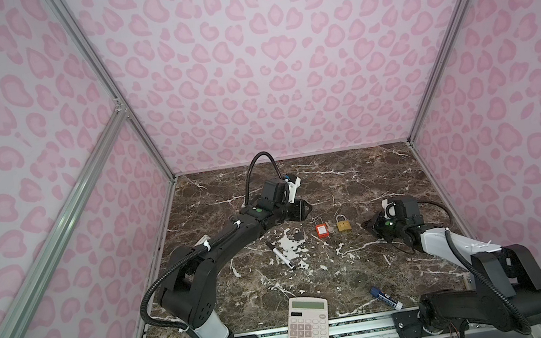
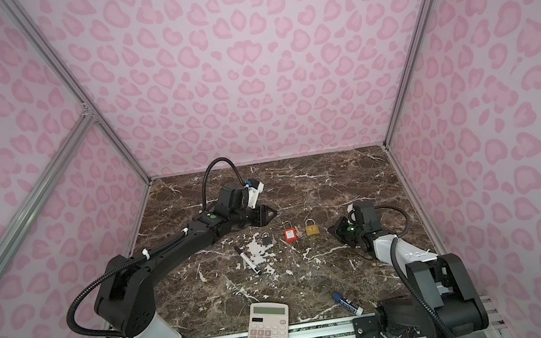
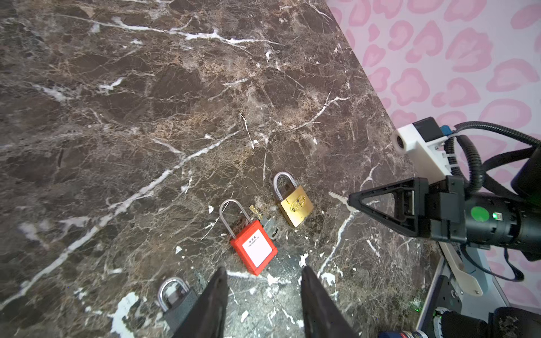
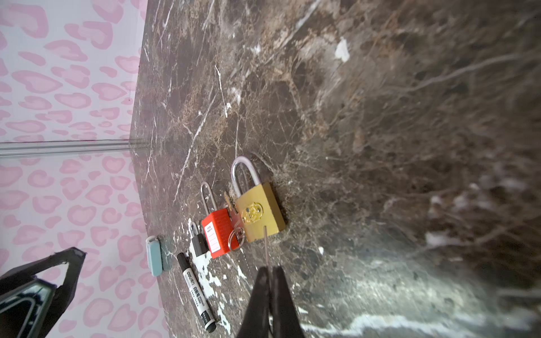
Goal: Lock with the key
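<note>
The key (image 3: 338, 198) is pinched in the right gripper (image 4: 270, 270), its blade pointing at the brass padlock (image 4: 259, 213), which lies flat near the table's (image 1: 352, 172) middle, toward the right edge. I'd square the blade with the keyhole before pushing. The left gripper (image 3: 264, 270), half spread nearby, could steady the body.

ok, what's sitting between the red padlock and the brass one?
A small bunch of keys on a ring lies between the red padlock and the brass padlock. It shows clearest in the left wrist view.
</note>
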